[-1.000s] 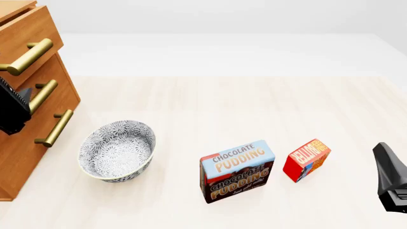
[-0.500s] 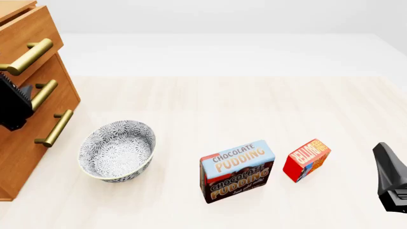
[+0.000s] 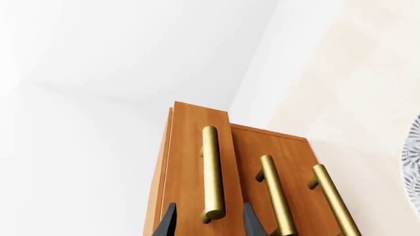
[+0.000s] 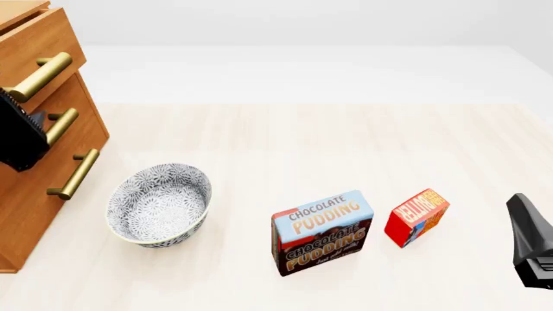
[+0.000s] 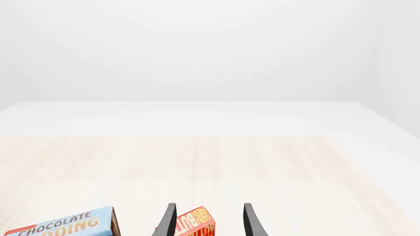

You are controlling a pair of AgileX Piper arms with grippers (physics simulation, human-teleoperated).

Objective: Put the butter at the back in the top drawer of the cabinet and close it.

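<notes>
A round bowl (image 4: 159, 205) with a grey-and-white patterned surface sits upright on the pale wooden table (image 4: 346, 142), towards the left side in the front view; a sliver of its rim also shows at the edge of the left wrist view. To its right, well apart from it, stands a blue-and-brown pudding box (image 4: 323, 232) lettered "Chocolate Pudding", tilted slightly, its blue top corner also visible in the right wrist view. Behind the table rises a plain white wall (image 4: 302, 23).

The pale wooden table (image 4: 302, 136) carries the cabinet (image 4: 35, 188), patterned bowl (image 4: 159, 205), pudding box (image 4: 323, 232) and butter (image 4: 416, 217).
</notes>
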